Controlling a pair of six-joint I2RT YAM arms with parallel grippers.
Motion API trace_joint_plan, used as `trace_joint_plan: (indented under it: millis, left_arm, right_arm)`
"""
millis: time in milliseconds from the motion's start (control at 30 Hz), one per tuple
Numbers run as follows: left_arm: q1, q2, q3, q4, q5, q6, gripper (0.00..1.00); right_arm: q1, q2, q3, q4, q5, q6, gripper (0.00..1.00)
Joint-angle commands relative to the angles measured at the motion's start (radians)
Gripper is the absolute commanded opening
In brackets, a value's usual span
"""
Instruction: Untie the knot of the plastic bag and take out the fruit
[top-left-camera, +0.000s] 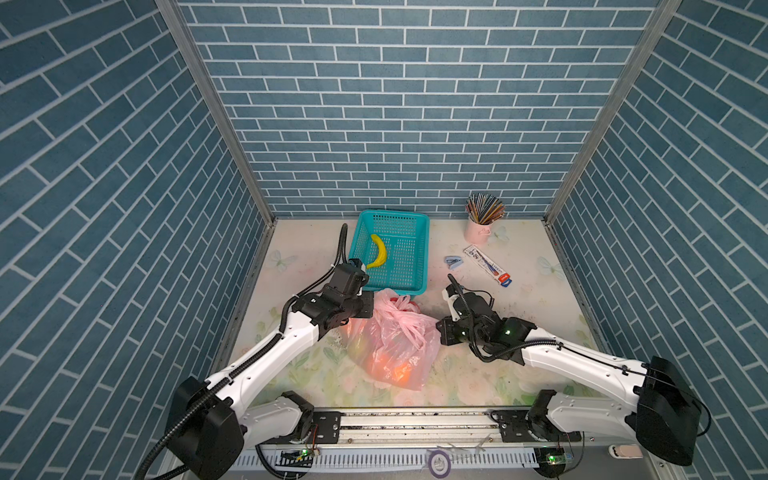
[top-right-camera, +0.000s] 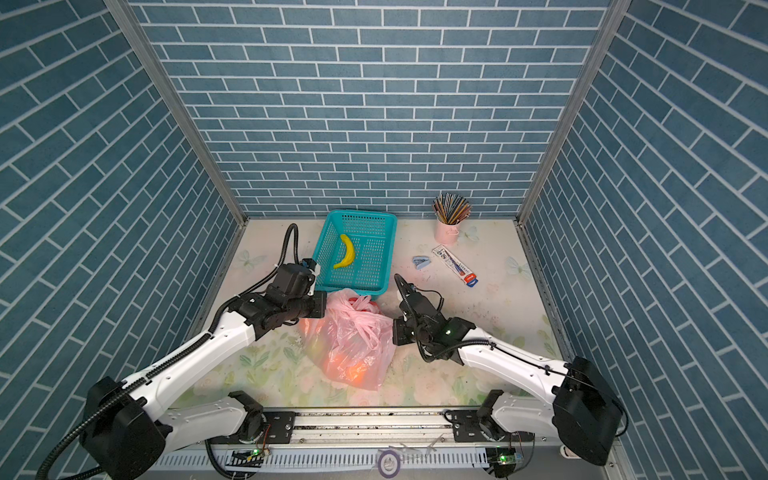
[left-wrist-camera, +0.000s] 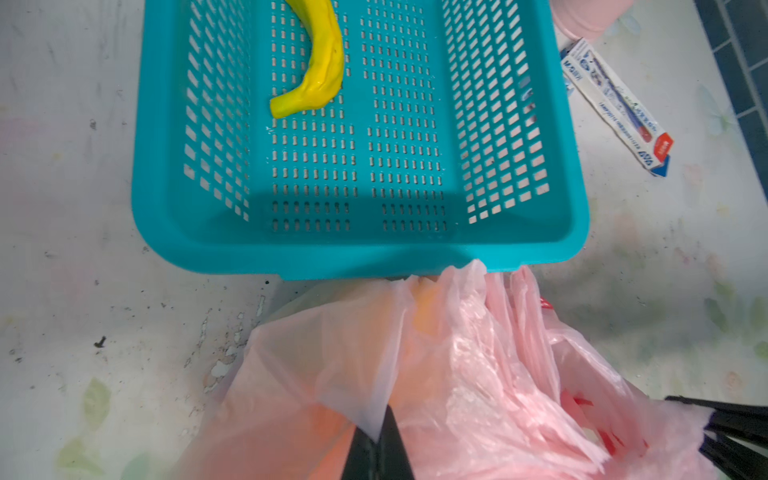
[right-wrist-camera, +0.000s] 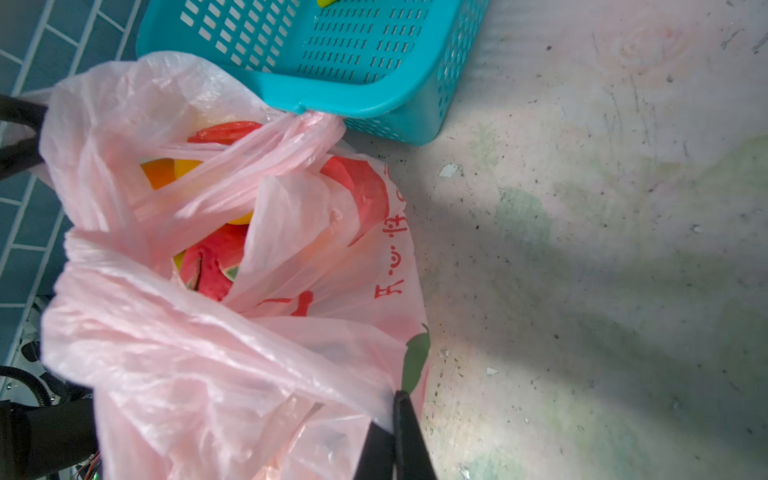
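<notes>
The pink plastic bag lies mid-table, its far edge against the teal basket. My left gripper is shut on a fold of its film at the left side. At the right side my right gripper is shut on the bag's rim. The mouth gapes between them. Inside show fruit: an orange, a yellow one and a red-pink one. The handle strips gather into a bunched twist, the knot, at the basket's rim; I cannot tell whether it is still tied.
The teal basket holds a yellow banana. At the back right stand a pink cup of pencils, a long white box and a small blue stapler. Blue brick walls close in three sides.
</notes>
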Motion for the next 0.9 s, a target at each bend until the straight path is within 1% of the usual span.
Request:
trace_joint_plan:
  millis: [0, 67, 100, 133, 200, 267, 300, 367, 400, 533, 600, 733, 867]
  left_arm:
    - [0.007, -0.074, -0.022, 0.107, 0.065, 0.053, 0.21]
    - [0.005, -0.121, -0.037, 0.148, 0.078, 0.112, 0.31]
    - [0.006, -0.147, -0.043, 0.164, 0.091, 0.161, 0.37]
    - [0.005, -0.172, -0.049, 0.176, 0.104, 0.221, 0.42]
    - [0.003, -0.221, -0.061, 0.192, 0.134, 0.351, 0.47]
    - [0.002, -0.273, -0.080, 0.214, 0.179, 0.487, 0.50]
    - [0.002, -0.298, -0.095, 0.219, 0.222, 0.579, 0.51]
    - [-0.001, -0.347, -0.124, 0.195, 0.330, 0.802, 0.54]
    - [-0.008, -0.375, -0.139, 0.188, 0.347, 0.885, 0.58]
    - [-0.007, -0.433, -0.198, 0.194, 0.349, 1.104, 0.64]
    - [-0.008, -0.407, -0.190, 0.174, 0.326, 1.154, 0.64]
    - [-0.008, -0.292, -0.150, 0.125, 0.296, 1.249, 0.64]
    - [-0.008, -0.210, -0.149, 0.168, 0.284, 1.312, 0.65]
  right_arm:
    - [-0.005, -0.035, 0.053, -0.022, -0.021, -0.093, 0.27]
    - [-0.005, -0.047, 0.082, -0.019, -0.056, -0.150, 0.37]
    - [-0.006, -0.050, 0.096, -0.019, -0.075, -0.175, 0.40]
    - [-0.005, -0.051, 0.111, -0.020, -0.092, -0.199, 0.43]
    - [-0.005, -0.047, 0.137, -0.021, -0.146, -0.249, 0.47]
    - [-0.003, -0.035, 0.169, -0.030, -0.202, -0.299, 0.49]
    - [-0.002, -0.026, 0.185, -0.032, -0.231, -0.323, 0.50]
    - [-0.001, -0.002, 0.213, -0.042, -0.281, -0.366, 0.51]
    - [0.001, 0.015, 0.229, -0.053, -0.300, -0.386, 0.51]
    - [0.000, 0.083, 0.292, -0.103, -0.348, -0.448, 0.54]
    - [0.001, 0.117, 0.313, -0.117, -0.368, -0.470, 0.56]
    - [0.001, 0.180, 0.341, -0.139, -0.386, -0.501, 0.60]
    - [0.002, 0.221, 0.356, -0.146, -0.375, -0.525, 0.61]
